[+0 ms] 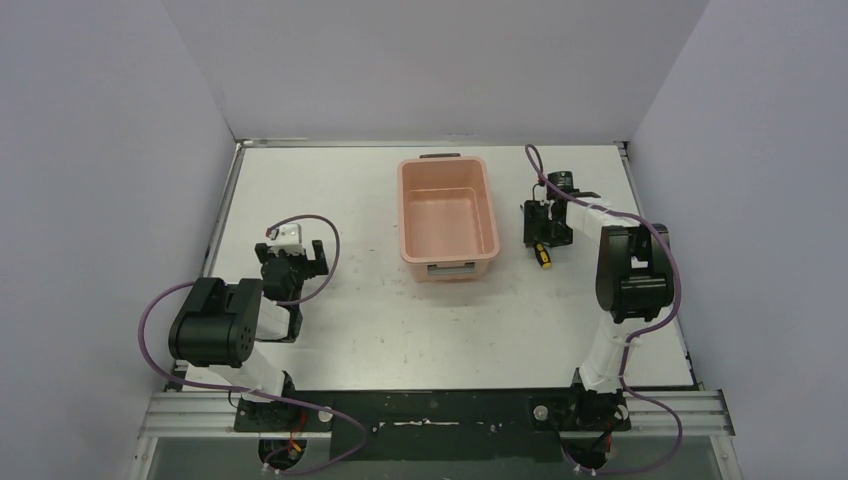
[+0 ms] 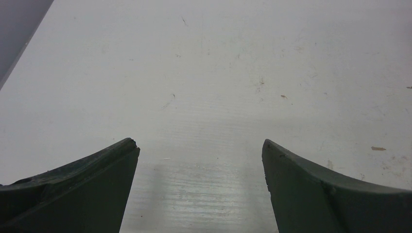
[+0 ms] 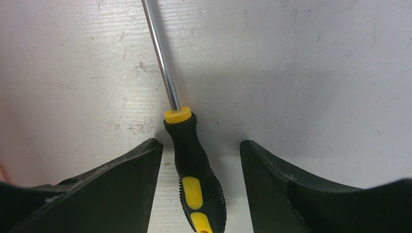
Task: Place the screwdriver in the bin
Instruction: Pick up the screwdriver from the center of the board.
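The screwdriver (image 3: pixel 197 170) lies flat on the white table, its black-and-yellow handle between my right fingers and its metal shaft pointing away up the view. In the top view its handle end (image 1: pixel 542 257) shows just below my right gripper (image 1: pixel 541 228), to the right of the salmon-pink bin (image 1: pixel 447 218). My right gripper (image 3: pixel 200 145) is open and straddles the handle with a gap on each side. My left gripper (image 1: pixel 293 262) is open over bare table on the left, far from the bin; it also shows in the left wrist view (image 2: pixel 200 145).
The bin's inside is bare, and a handle shows at its far end (image 1: pixel 440 156). The table's raised edges run along the left (image 1: pixel 222 215) and right (image 1: pixel 650 215). Purple cables loop off both arms.
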You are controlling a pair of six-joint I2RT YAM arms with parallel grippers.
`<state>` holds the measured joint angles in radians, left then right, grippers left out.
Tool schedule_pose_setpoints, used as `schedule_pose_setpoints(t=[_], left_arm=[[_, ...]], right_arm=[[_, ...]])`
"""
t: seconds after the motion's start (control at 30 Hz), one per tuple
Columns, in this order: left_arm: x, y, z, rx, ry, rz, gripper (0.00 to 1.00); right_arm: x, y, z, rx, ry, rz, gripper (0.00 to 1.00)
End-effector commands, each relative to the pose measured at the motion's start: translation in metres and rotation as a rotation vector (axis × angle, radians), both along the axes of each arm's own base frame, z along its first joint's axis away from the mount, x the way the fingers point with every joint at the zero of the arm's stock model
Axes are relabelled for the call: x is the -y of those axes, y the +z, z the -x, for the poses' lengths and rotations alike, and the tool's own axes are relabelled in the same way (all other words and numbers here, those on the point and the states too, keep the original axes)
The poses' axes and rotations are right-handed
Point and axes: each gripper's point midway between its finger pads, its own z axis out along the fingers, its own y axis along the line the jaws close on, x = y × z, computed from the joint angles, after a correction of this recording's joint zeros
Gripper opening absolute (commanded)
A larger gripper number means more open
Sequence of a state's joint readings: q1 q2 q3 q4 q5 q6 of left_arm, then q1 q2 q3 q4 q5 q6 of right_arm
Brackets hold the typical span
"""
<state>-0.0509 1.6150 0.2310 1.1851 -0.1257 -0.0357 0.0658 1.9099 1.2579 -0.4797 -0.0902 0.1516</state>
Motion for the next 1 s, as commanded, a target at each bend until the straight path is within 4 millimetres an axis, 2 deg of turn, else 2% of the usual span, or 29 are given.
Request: schedule_pose_setpoints(t=[0.0, 0.43, 0.47, 0.5, 0.53, 0.67, 0.77, 0.97], left_arm=[[0.002, 0.016, -0.009, 0.054, -0.009, -0.005, 0.97], [0.002, 0.016, -0.009, 0.054, -0.009, -0.006, 0.97], [0.002, 0.016, -0.010, 0.055, -0.009, -0.006, 0.97], [0.002, 0.016, -0.009, 0.055, -0.009, -0.005, 0.97], [0.002, 0.016, -0.009, 0.054, -0.009, -0.006, 0.97], [0.002, 0.016, -0.009, 0.053, -0.009, -0.005, 0.97], [0.002, 0.016, -0.009, 0.055, -0.009, -0.005, 0.97], [0.002, 0.016, -0.010, 0.055, -0.009, -0.005, 0.97]], right_arm=[[0.006, -0.003, 0.004, -0.041, -0.041, 0.023, 0.61], [0.016, 0.011, 0.002, -0.007, -0.083, 0.139, 0.59], [0.014, 0.012, 0.001, -0.001, -0.069, 0.137, 0.38], [0.009, 0.012, -0.003, 0.004, -0.049, 0.109, 0.07], [0.006, 0.011, -0.004, -0.003, -0.041, 0.085, 0.00], [0.000, 0.001, -0.001, -0.051, -0.035, 0.036, 0.00], [0.002, 0.001, -0.002, -0.033, -0.042, 0.044, 0.00], [0.010, 0.019, -0.006, 0.009, -0.055, 0.086, 0.00]])
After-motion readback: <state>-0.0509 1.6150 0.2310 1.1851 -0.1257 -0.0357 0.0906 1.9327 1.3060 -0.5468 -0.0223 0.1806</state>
